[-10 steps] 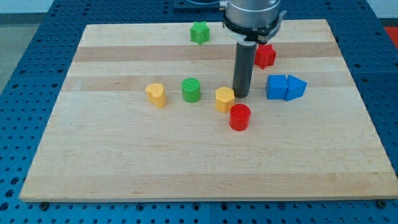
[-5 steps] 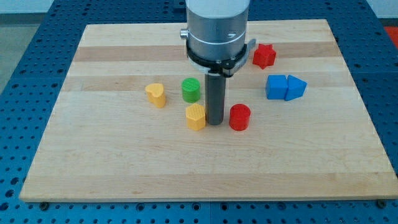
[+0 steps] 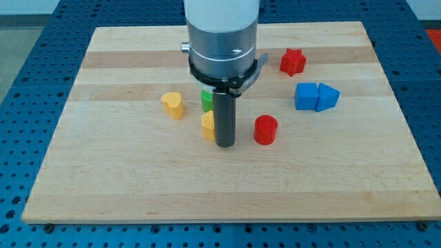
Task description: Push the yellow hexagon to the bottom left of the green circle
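Observation:
The yellow hexagon (image 3: 207,125) sits near the board's middle, its right part hidden behind my rod. The green circle (image 3: 206,99) is just above it, mostly hidden by the rod and the arm. My tip (image 3: 225,144) is down on the board, touching the hexagon's right side, slightly below it.
A yellow heart (image 3: 173,105) lies left of the green circle. A red cylinder (image 3: 265,129) is right of my tip. A red star (image 3: 292,61) and two blue blocks (image 3: 316,96) are at the right. The wooden board (image 3: 103,186) sits on a blue pegboard table.
My tip moved left and toward the view's bottom, pushing the yellow hexagon left from beside the red cylinder to just below the green circle. The arm now hides the green star.

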`<action>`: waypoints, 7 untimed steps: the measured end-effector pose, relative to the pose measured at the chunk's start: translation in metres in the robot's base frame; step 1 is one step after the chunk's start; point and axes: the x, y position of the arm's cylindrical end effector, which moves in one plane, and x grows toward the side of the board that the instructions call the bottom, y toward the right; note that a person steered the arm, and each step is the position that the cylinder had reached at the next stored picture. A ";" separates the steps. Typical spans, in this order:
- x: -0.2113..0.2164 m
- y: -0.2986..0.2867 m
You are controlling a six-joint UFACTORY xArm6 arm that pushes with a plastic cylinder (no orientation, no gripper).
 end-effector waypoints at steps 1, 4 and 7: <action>0.000 -0.003; -0.007 -0.016; 0.009 -0.019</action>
